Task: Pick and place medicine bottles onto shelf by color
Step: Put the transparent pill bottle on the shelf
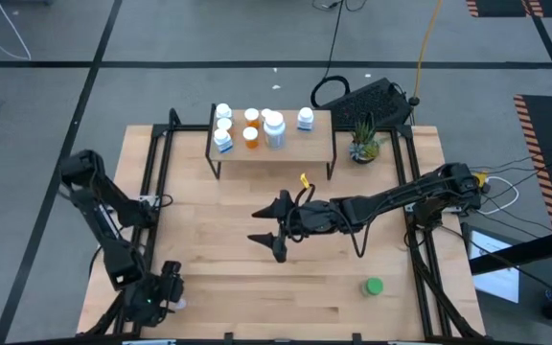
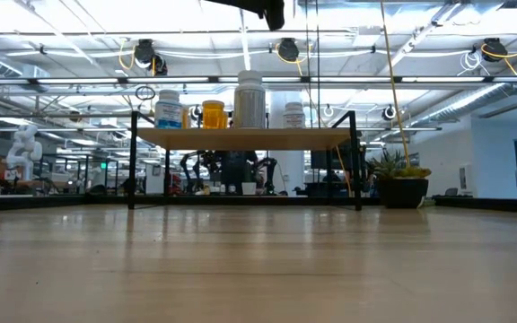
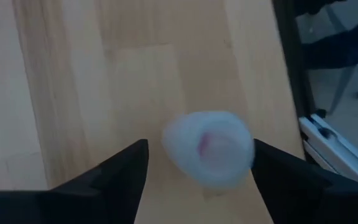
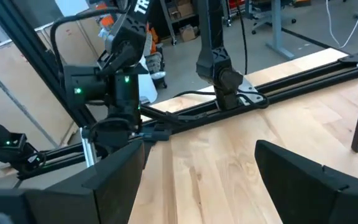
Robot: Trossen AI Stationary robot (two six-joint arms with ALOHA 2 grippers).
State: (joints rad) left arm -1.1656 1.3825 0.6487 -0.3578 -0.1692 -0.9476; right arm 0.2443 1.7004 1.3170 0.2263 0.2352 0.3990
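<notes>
The shelf (image 1: 295, 147) stands at the table's far side and carries several bottles: blue-white ones (image 1: 223, 127), orange ones (image 1: 251, 128), a taller white one (image 1: 274, 129) and another blue-white one (image 1: 305, 119). In the low view they stand in a row on the shelf (image 2: 240, 137). A green-capped bottle (image 1: 374, 286) stands near the right front of the table. My left gripper (image 1: 169, 289) is open at the near left corner. Its fingers stand on either side of a pale bottle (image 3: 209, 148) without a visible touch. My right gripper (image 1: 262, 226) hovers open above the table's middle.
A small potted plant (image 1: 363, 144) stands to the right of the shelf. Black metal rails (image 1: 151, 172) run along the table's left and right sides. Bare wood (image 1: 257, 287) lies between the two grippers, and the table's near edge is close behind the left gripper.
</notes>
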